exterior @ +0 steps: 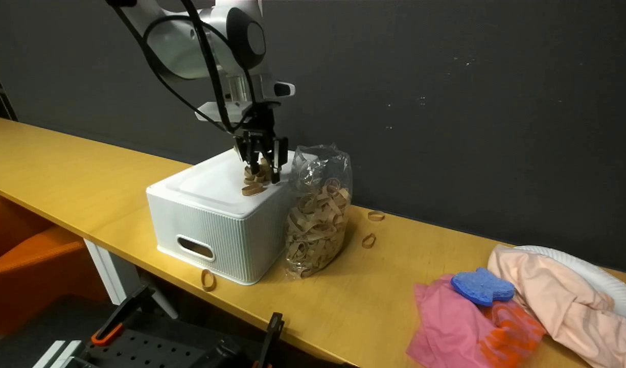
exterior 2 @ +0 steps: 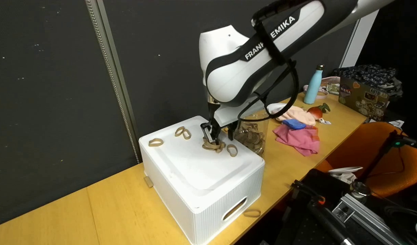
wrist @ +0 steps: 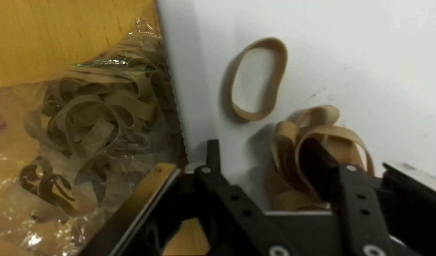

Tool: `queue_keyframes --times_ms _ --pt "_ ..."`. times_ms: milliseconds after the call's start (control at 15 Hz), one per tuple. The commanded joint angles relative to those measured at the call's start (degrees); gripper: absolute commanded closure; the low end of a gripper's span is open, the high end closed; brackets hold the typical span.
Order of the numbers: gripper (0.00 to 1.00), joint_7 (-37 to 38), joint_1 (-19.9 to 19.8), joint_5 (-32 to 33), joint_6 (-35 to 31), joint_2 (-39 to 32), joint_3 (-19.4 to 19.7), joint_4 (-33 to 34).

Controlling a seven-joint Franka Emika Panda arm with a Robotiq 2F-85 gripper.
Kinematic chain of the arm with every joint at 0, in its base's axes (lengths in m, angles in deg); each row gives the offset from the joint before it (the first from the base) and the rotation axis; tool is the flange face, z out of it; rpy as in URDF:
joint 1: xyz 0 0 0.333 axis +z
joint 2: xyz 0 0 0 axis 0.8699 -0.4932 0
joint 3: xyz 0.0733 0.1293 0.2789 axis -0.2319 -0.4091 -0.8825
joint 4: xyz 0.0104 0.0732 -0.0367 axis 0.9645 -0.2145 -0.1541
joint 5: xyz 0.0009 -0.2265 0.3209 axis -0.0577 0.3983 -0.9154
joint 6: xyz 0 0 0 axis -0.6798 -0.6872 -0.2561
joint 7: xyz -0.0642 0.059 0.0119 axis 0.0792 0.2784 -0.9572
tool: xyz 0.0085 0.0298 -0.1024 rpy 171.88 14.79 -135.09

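My gripper (wrist: 262, 147) stands open above the white box's lid (exterior: 210, 179), seen in both exterior views. In the wrist view, its right finger (wrist: 319, 169) reaches down into a small pile of tan rubber bands (wrist: 285, 142), and one band loops around that fingertip. The left finger (wrist: 213, 153) is apart from the pile, over the lid near its edge. Nothing is clamped between the fingers. A single band (wrist: 280, 76) lies loose on the lid beside the pile. Close by the box, a clear plastic bag (exterior: 318, 225) full of similar bands stands on the table.
More bands (exterior 2: 156, 145) lie on the lid's far side. Others (exterior: 376, 219) rest on the wooden table (exterior: 374, 296). A pink cloth (exterior: 445, 322), blue sponge (exterior: 481, 287), peach cloth (exterior: 548, 291) and white plate (exterior: 588, 266) lie farther along. A dark wall (exterior: 445, 128) borders the table.
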Motion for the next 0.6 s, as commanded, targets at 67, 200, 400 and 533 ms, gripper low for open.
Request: queue_keyframes --times_ms 67,200,400,533 --pt "0.77 0.4 -0.1 0.6 -2.4 -0.8 0.4 0.2" --pt "0.92 0.5 0.0 0.6 -3.0 -0.7 0.5 0.1" --pt "1.0 0.7 0.2 0.8 -3.0 0.6 0.5 -0.6" --pt "0.99 0.9 0.2 1.0 -2.7 1.9 0.7 -1.2"
